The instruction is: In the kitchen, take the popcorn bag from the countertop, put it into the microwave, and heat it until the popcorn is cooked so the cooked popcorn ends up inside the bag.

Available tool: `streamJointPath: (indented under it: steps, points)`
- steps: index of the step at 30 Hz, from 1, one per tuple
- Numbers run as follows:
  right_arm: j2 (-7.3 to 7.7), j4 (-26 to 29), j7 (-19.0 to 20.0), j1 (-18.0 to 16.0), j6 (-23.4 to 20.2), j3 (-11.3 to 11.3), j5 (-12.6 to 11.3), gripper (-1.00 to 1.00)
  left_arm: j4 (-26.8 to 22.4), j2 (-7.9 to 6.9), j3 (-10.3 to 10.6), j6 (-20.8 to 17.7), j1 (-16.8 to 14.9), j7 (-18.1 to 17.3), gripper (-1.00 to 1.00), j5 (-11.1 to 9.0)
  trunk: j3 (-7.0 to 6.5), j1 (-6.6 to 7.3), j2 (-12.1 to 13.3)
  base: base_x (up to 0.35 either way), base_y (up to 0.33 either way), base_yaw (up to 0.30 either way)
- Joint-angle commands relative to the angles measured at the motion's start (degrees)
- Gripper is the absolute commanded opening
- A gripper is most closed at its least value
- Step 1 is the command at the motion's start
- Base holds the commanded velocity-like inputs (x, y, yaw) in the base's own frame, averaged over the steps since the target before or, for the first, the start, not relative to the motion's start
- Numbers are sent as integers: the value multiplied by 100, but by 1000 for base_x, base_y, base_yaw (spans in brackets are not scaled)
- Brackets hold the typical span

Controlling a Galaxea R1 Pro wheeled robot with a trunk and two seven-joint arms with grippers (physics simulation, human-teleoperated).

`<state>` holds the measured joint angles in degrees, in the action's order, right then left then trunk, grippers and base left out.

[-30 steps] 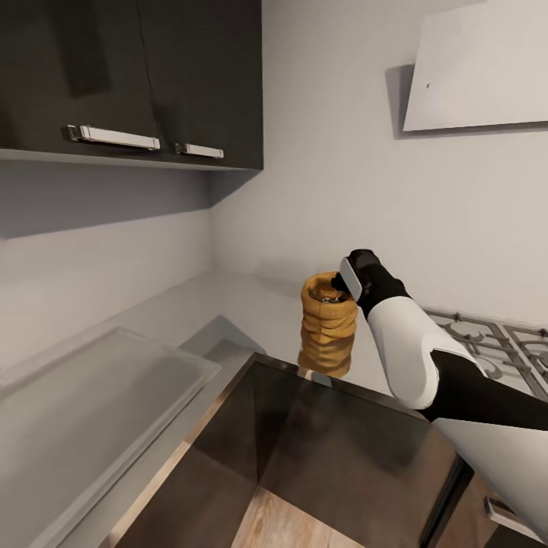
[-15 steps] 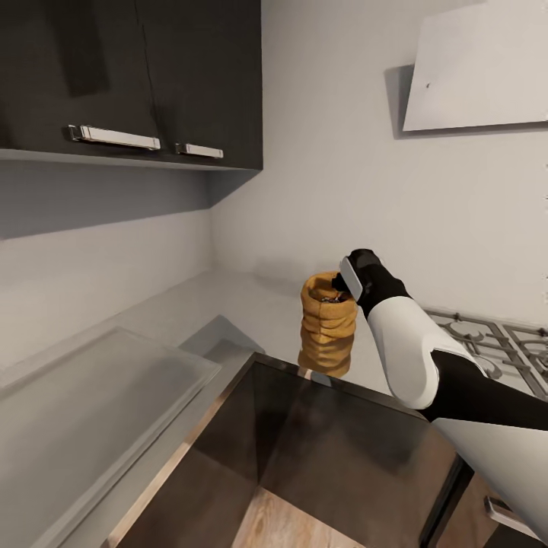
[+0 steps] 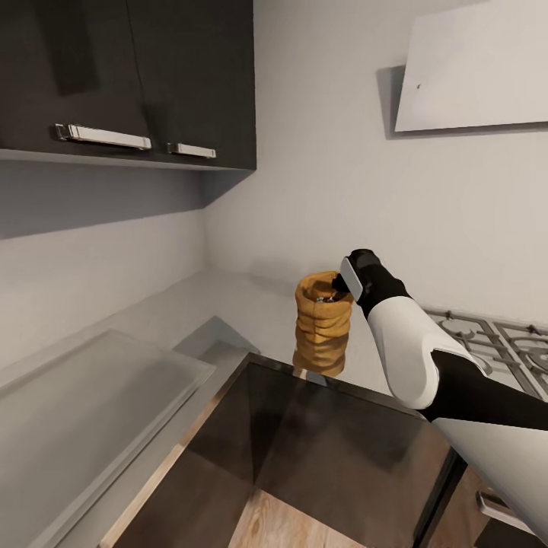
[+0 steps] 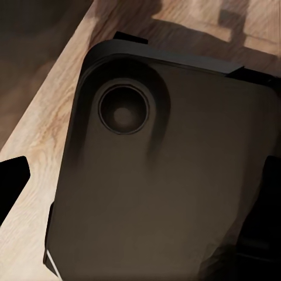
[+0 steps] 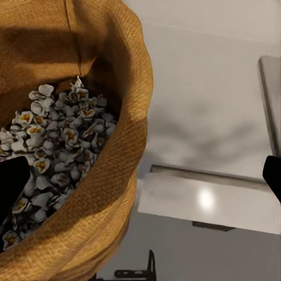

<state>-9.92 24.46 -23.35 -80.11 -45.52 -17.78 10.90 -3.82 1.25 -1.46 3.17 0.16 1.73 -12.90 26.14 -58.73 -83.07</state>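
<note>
The popcorn bag (image 3: 323, 327), a ridged tan-brown sack, stands upright at the front edge of the pale grey countertop (image 3: 243, 301). Whether its base touches the slab I cannot tell. White popped kernels (image 5: 52, 140) fill it. My right gripper (image 3: 340, 286) is at the bag's mouth. In the right wrist view my right gripper (image 5: 143, 187) is spread wide. One finger (image 5: 13, 187) is inside the bag, the other (image 5: 273, 175) outside, with the thick rim (image 5: 126, 175) between them. My left gripper (image 4: 140, 193) hangs open over my dark base (image 4: 164, 175) and wood floor. The microwave is out of view.
Dark wall cabinets (image 3: 152, 76) with metal handles hang at upper left. A white hood (image 3: 472, 68) sits above the grey gas hob (image 3: 495, 342) at right. A pale raised slab (image 3: 91, 396) lies on the counter's left run. Dark cabinet fronts (image 3: 327, 457) drop below the corner.
The whole picture has slid slightly left, so the camera turned. The bag moved left with the scene, a little away from my right arm, which holds its place in view.
</note>
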Motion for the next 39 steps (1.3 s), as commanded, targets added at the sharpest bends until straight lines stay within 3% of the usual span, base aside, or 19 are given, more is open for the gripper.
streamJointPath:
  steps: [1, 39]
  points:
    - [-8, 7, 14, -5, -25, -42, 60, 100, -6, 0, -8, 8, 2, -1, 100, -13, 5, -1, -3, 96, 0, 0]
    - [-8, 323, 11, -92, -145, -59, 62, 100, -22, -2, -18, 8, 2, -24, 100, -11, 5, 0, -3, 25, -8, 0]
